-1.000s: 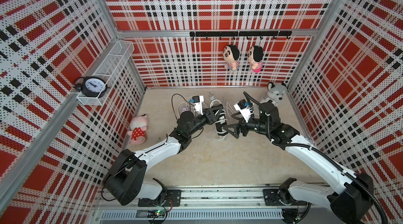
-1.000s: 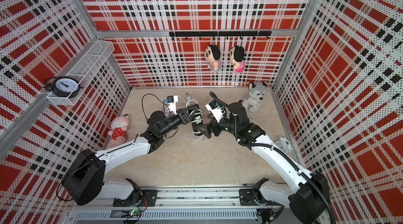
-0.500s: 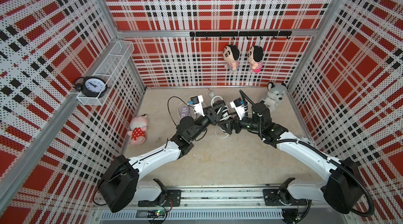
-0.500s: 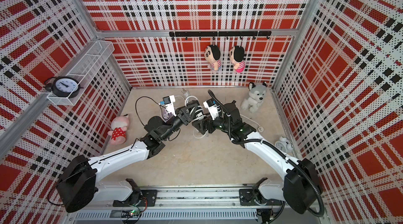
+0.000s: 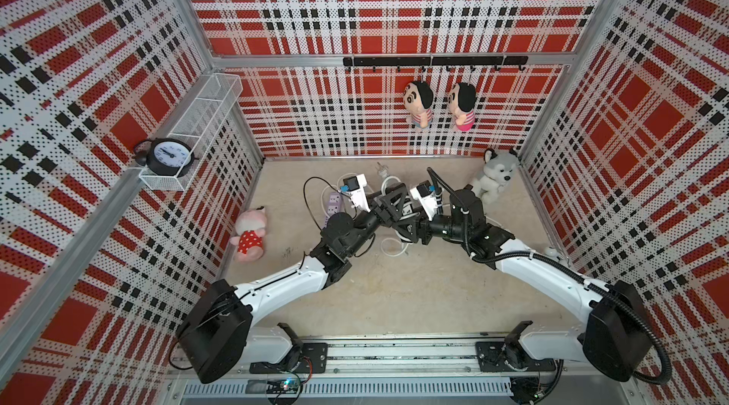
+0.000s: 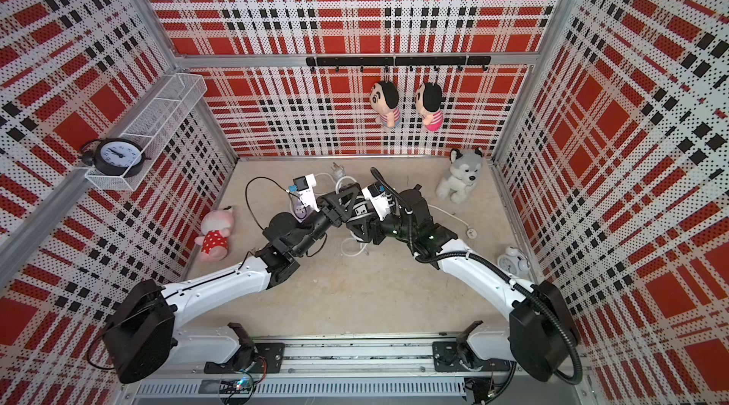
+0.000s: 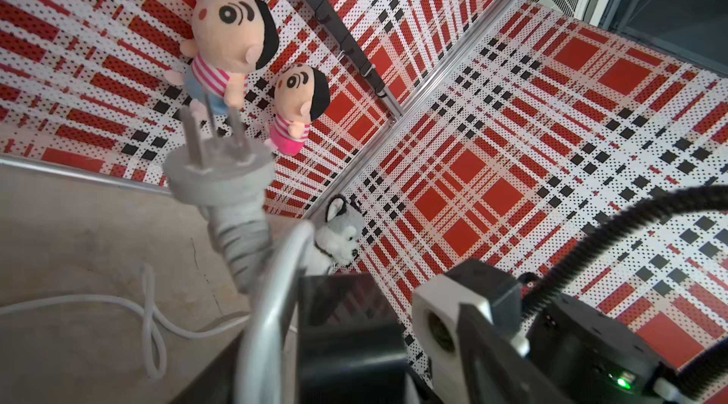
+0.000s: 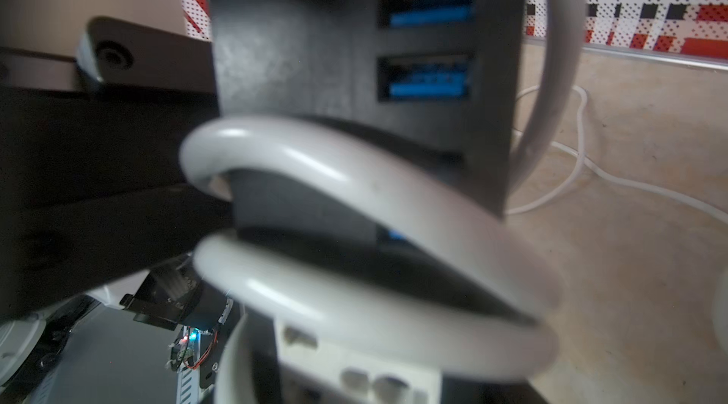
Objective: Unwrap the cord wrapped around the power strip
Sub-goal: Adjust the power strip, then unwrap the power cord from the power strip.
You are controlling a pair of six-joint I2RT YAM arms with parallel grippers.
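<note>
Mid-worktop, toward the back wall: left gripper (image 5: 392,203) and right gripper (image 5: 408,223) meet nose to nose over the worktop (image 5: 394,296).
Strip: the black strip (image 8: 315,59), two blue ports showing, sits between the two grippers, close against the right wrist lens.
Cord: the white cord (image 8: 354,181) makes two turns round the strip. More white cord lies slack on the worktop beneath the grippers.
Plug: the plug (image 7: 218,169) points its prongs up toward the hanging dolls (image 7: 232,43).
Left fingers: apart.
Right fingers: hidden behind the strip, so cannot tell whether they clamp it.
Corner: husky (image 5: 495,176), well apart from the grippers.
</note>
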